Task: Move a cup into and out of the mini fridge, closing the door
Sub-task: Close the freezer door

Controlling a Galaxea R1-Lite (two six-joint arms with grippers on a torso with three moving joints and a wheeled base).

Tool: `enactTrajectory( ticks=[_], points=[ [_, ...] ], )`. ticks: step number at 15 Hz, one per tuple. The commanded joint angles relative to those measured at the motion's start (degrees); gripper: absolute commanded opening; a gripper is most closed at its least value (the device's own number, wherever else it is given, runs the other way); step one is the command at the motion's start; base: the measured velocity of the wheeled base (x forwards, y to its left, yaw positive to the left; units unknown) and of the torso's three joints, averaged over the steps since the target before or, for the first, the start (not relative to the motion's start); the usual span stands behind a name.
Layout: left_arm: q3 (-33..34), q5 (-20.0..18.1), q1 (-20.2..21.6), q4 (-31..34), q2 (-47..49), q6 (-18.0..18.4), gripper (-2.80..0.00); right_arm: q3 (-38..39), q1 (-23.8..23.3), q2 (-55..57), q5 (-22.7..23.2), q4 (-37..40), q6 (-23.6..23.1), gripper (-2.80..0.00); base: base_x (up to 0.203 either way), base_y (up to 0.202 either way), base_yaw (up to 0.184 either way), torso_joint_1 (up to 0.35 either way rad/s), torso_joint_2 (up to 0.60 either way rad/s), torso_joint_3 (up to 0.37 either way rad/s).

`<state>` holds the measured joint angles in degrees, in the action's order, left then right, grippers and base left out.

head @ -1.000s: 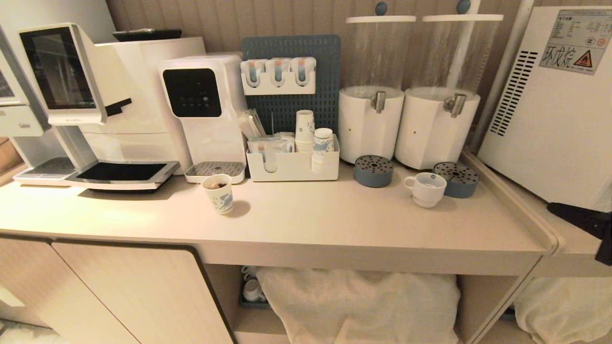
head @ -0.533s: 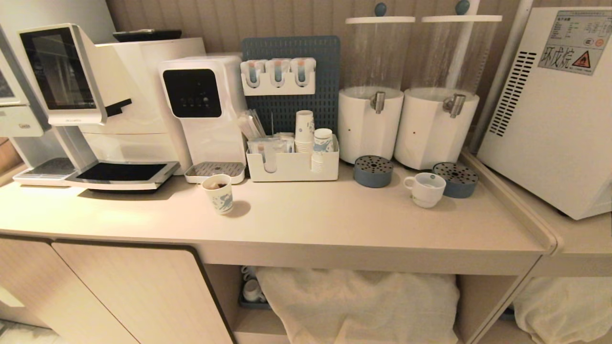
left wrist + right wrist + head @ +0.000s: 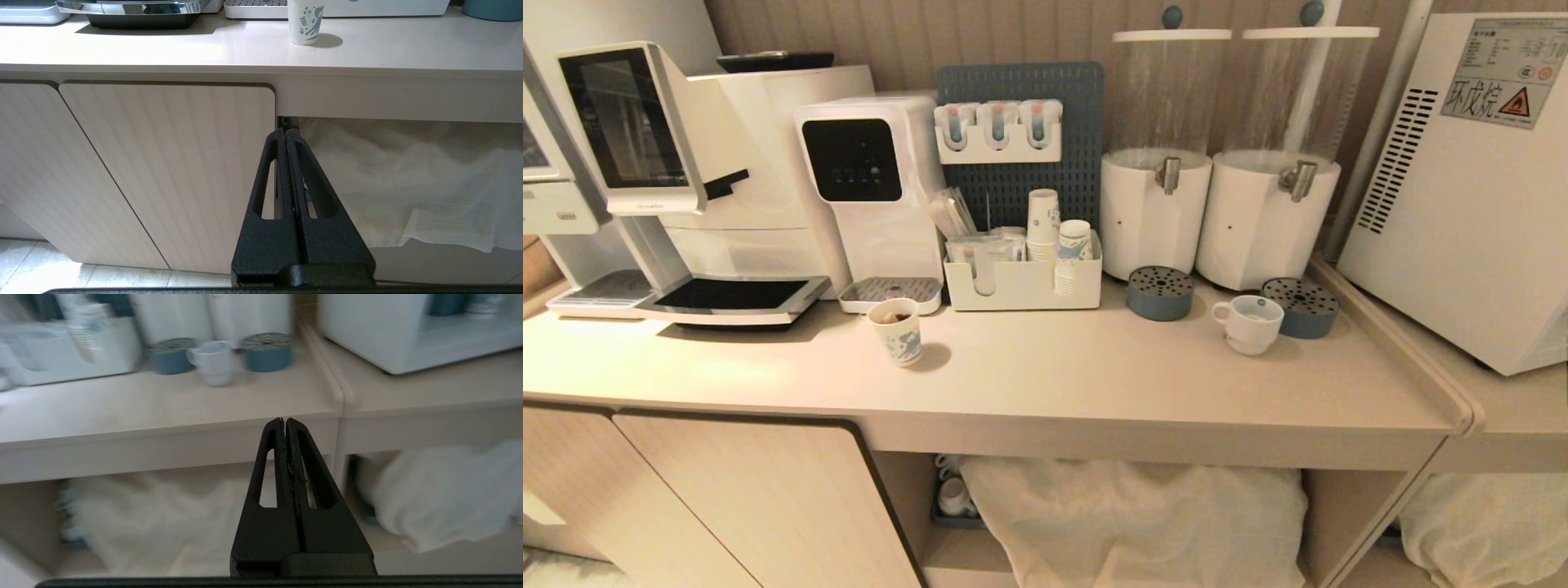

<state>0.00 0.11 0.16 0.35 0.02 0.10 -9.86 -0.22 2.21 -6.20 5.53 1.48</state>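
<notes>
Left tool (image 3: 284,132): closed, empty, held low in front of the cabinet door (image 3: 163,171), below counter edge. Right tool (image 3: 284,421): closed, empty, also below counter level, pointing toward the counter front; neither arm shows in head view. Under the counter (image 3: 1094,384): open shelf w/ white cloth (image 3: 1135,523). On counter, nearest: 1 paper cup (image 3: 897,331) w/ blue pattern, standing alone toward the left. Further back, right: the cup (image 3: 1250,323), white ceramic, upright, handle to the left, between 2 blue drip trays (image 3: 1161,291) and touching or just beside the right 1. Behind it: 2 white drink dispensers (image 3: 1156,212). Mid: white organiser box (image 3: 1021,286) w/ stacked paper cups. Left: coffee machine (image 3: 686,163). Far right, on adjoining surface: the mini fridge (image 3: 1462,204), side vents and warning sticker visible; the door not readable from these views.
</notes>
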Motion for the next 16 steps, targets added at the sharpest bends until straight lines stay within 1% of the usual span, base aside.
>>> enactTrajectory(
  ticks=[1,2,3,5,7,8,16],
  points=[
    [0.0,0.0,0.0,0.0,0.0,0.0,-2.80,9.0,0.2,-2.2,-0.3,-11.1,-2.4,-2.80,0.000,0.000,0.000,0.000,0.00,0.000],
    [0.0,0.0,0.0,0.0,0.0,0.0,-2.80,11.1,0.2,-2.2,0.2,-15.5,-3.5,-2.80,0.000,0.000,0.000,0.000,0.00,0.000],
    [0.0,0.0,0.0,0.0,0.0,0.0,-2.80,10.9,0.2,-2.2,1.1,-15.4,-4.4,-2.80,0.000,0.000,0.000,0.000,0.00,0.000],
    [0.0,0.1,0.0,0.0,0.0,0.0,-2.80,10.9,0.2,-2.2,3.6,-14.3,-3.7,-2.80,0.000,0.000,0.000,0.000,0.00,0.000],
    [0.0,0.0,0.0,0.0,0.0,0.0,-2.80,10.7,0.2,-2.2,6.9,-8.6,-4.5,-2.80,0.000,0.000,0.000,0.000,0.00,0.000],
    [0.0,0.1,0.0,0.0,0.0,0.0,-2.80,10.3,0.2,-2.1,7.1,-5.0,-4.6,-2.80,0.000,0.000,0.000,0.000,0.00,0.000],
    [0.0,0.1,0.0,0.2,0.0,0.3,-2.80,10.0,0.2,-2.0,7.0,-5.3,-4.0,-2.80,0.000,0.000,0.000,0.000,0.00,0.000]
  ],
)
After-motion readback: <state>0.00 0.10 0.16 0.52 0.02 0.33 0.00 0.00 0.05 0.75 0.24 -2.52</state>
